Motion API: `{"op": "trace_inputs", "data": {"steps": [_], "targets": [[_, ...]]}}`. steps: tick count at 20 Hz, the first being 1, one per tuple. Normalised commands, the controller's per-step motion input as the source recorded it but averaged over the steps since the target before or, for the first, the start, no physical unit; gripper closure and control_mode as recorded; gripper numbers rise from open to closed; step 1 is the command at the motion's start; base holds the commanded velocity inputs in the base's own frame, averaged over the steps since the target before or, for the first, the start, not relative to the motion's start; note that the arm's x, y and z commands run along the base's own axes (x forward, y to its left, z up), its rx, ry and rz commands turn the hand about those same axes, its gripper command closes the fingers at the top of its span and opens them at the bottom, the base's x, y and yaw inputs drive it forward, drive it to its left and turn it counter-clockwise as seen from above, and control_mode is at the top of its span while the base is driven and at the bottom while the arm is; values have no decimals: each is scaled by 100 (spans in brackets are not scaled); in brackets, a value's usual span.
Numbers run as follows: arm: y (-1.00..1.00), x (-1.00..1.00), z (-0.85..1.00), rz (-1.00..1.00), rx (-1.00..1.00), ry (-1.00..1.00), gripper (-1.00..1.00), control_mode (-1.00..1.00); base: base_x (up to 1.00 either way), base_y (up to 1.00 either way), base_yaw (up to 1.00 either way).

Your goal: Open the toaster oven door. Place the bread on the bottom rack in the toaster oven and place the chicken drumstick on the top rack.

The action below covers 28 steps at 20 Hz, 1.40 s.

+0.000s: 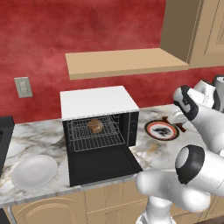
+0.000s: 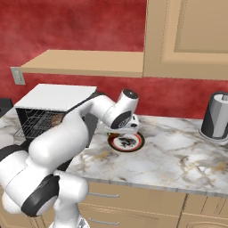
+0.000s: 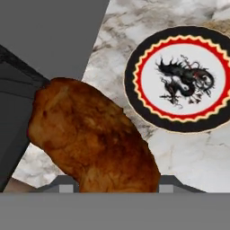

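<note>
Chicken drumstick [image 3: 92, 137], golden brown with a rough, mottled crust, takes up the lower left of the hand view, rising from between the two small finger tips at the bottom edge; the hand [image 3: 114, 182] pinches it, fingers held apart by its bulk. Behind it in that view lie the veined marble desk [image 3: 188, 161] and a round plate [image 3: 179, 81] with a black rim, a red scalloped ring and a black dragon on white. Dark flat faces of the toaster oven fill that view's left side.

In the left base view the toaster oven [image 1: 98, 103] stands on the desk against the red wall, a black box with a flat white top. Its door [image 1: 103, 164] lies folded down flat toward the front, black inside. Wire racks [image 1: 94, 133] show in the cavity, and a rounded brown bread [image 1: 95, 126] rests on one; which rack I cannot tell for certain. A plain white plate [image 1: 34, 171] sits on the desk to the oven's left, and the dragon plate lies just to its right.

From the right base view the white arm bends up from the lower left, elbows over the desk, and turns its wrist down above the dragon plate, beside the oven's right wall. A grey paper towel holder stands far right.
</note>
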Motion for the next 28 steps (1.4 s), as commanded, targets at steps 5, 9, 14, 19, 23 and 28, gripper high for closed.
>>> {"op": "trace_inputs", "data": {"steps": [5,9,14,19,23,28], "targets": [[38,-30,27,28,0,2,100,-100,0,0,0],[30,-36,23,30,0,0,100,-100,0,0,0],[45,-22,21,28,0,0,100,-100,0,0,0],[50,-18,20,19,0,0,100,-100,0,0,0],[54,-23,12,12,0,0,100,-100,0,0,0],[60,-28,8,5,0,0,100,-100,0,0,0]]}}
